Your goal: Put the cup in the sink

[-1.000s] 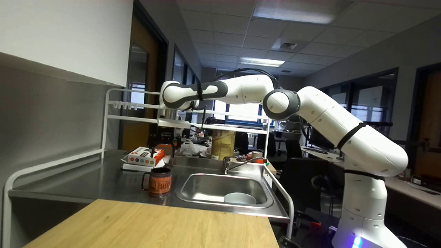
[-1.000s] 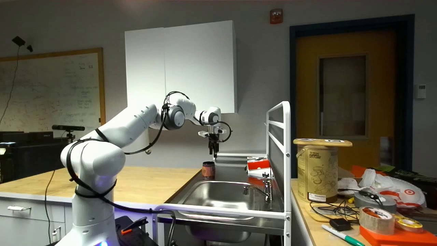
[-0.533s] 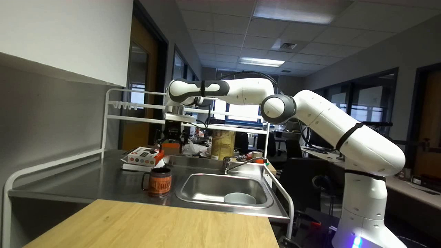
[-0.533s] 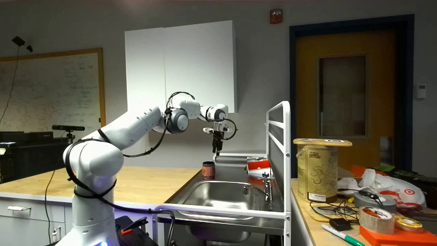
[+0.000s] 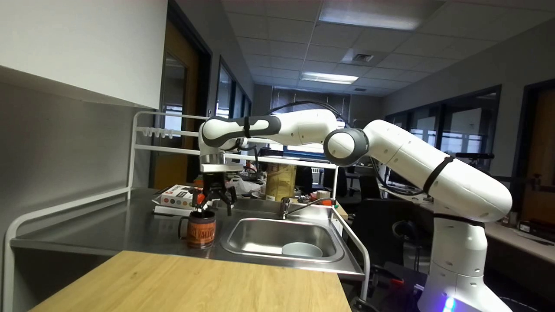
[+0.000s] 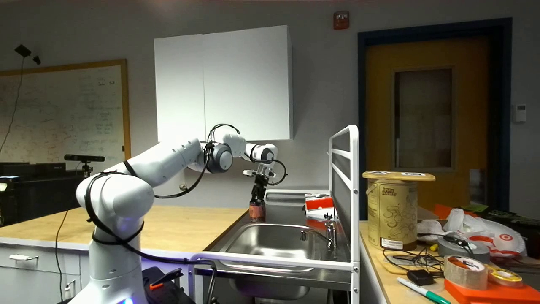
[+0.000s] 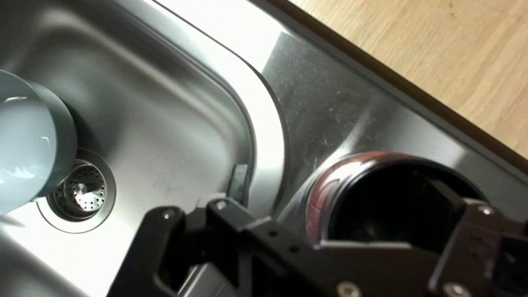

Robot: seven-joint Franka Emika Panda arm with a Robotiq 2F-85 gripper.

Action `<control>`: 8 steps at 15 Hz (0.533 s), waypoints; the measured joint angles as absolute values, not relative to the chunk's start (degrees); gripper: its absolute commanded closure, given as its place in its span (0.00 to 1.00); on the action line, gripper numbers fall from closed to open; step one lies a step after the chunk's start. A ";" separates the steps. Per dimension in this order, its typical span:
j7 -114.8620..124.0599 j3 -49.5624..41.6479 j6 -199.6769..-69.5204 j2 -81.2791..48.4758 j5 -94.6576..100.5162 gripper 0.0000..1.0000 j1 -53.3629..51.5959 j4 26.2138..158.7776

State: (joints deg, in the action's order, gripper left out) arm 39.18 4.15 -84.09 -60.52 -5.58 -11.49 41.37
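Observation:
The cup is an orange-brown mug with a dark rim and handle [image 5: 201, 233]. It stands upright on the steel counter left of the sink [image 5: 234, 229] in an exterior view, and also shows in an exterior view [image 6: 257, 212]. My gripper [image 5: 213, 211] is open, tilted, just above the mug. One finger is at the mug's mouth, the other on the sink side, outside it. In the wrist view the open gripper [image 7: 338, 185] spans the mug's near wall; a finger [image 7: 443, 192] appears inside the dark mouth. Contact with the wall cannot be told.
A pale bowl [image 7: 24, 140] lies in the sink beside the drain [image 7: 84, 189]. A faucet [image 5: 285, 208] stands behind the basin. A white and orange box [image 5: 182, 197] sits behind the mug. A wooden tabletop [image 5: 195, 281] borders the counter. White rails [image 6: 270, 259] edge the unit.
My gripper first shifted toward the sink side, then came back, tilted and lowered onto the mug's mouth. The fingers stay spread. The mug has not moved.

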 measured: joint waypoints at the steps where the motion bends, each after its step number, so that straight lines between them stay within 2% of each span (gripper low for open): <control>1: 39.18 4.15 -83.59 -61.13 -5.58 0.25 -11.84 41.35; 2: 39.18 4.15 -82.94 -61.66 -5.58 0.25 -12.09 41.29; 3: 39.18 4.15 -82.54 -62.06 -5.57 0.31 -12.22 41.23; 4: 39.18 4.15 -82.24 -62.33 -5.57 0.41 -12.26 41.16; 8: 39.19 4.15 -81.63 -62.66 -5.57 0.71 -12.24 40.15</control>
State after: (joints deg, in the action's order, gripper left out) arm 39.19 4.15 -81.63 -62.66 -5.57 -12.24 40.15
